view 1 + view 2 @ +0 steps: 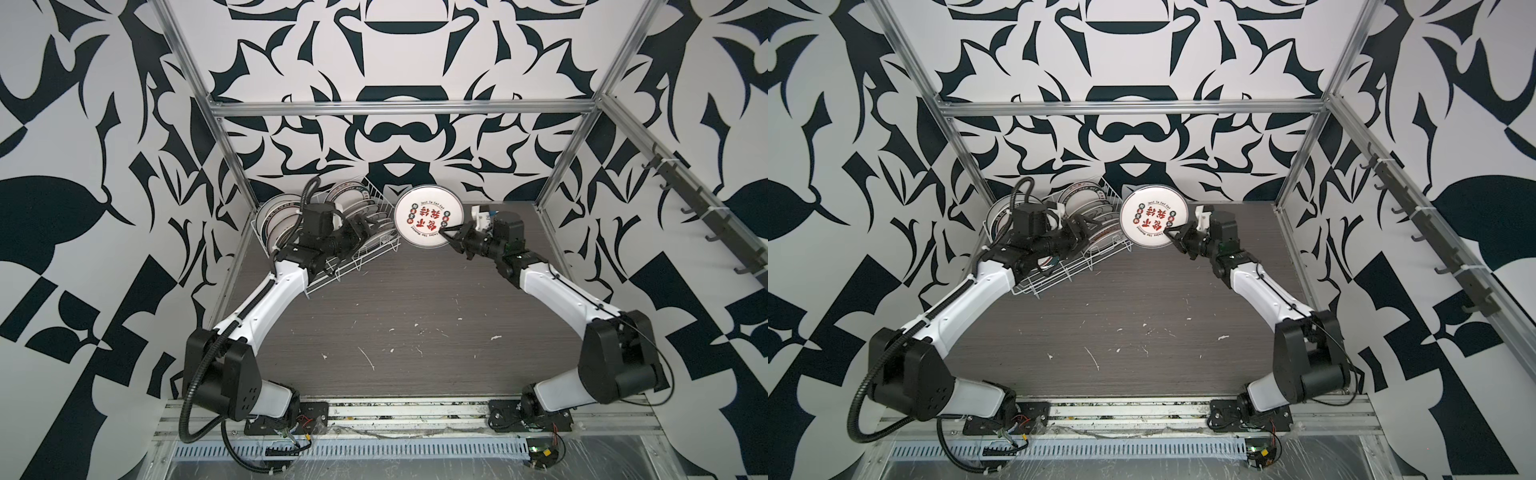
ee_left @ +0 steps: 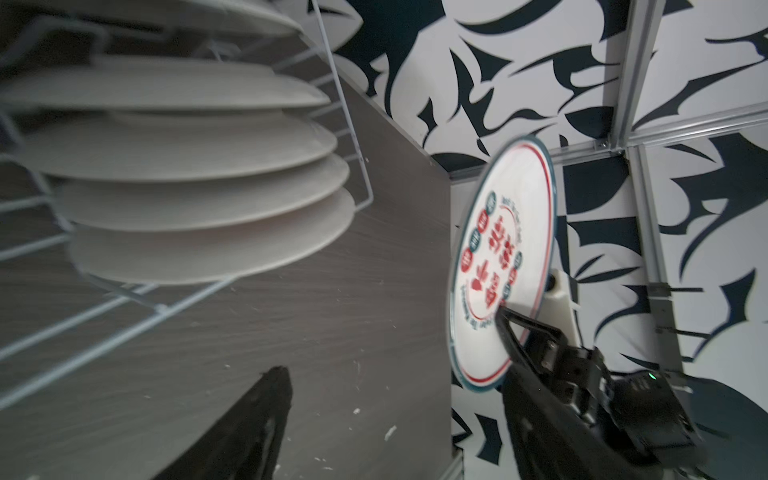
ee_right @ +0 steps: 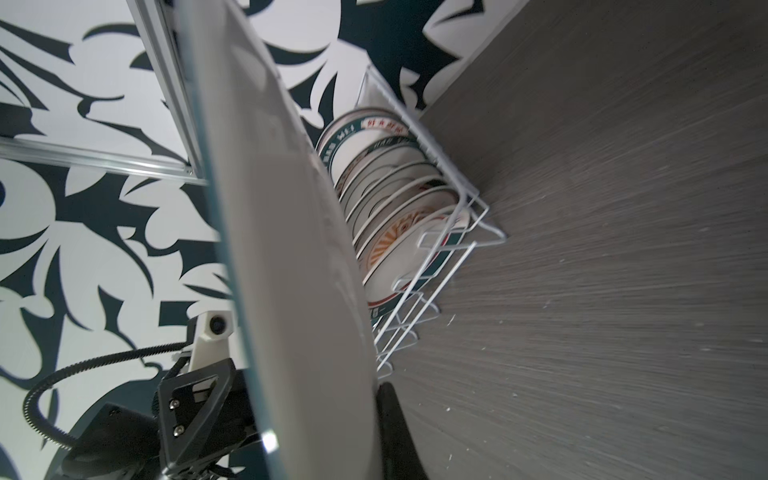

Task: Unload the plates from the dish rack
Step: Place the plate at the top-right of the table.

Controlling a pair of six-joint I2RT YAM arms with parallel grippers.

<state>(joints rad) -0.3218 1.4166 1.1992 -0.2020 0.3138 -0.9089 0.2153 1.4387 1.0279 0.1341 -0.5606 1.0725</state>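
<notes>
Carry well: keep the round white teal-rimmed ceramic plate with red characters [image 1: 428, 216] upright until clear of the white wire dish rack [image 1: 353, 266] at its 9 o'clock, then lay it flat on the grey wood-grain worktop [image 1: 395, 316]. Right tool [image 1: 445, 232] is clamped on its 4 o'clock rim, forearm reaching toward 11 o'clock; left tool [image 1: 368, 232], jaws spread and empty, hovers above the racked white plates [image 1: 349, 195]

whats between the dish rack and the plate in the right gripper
Nothing but bare tabletop separates dish rack and plate, seen in the left wrist view.
</notes>
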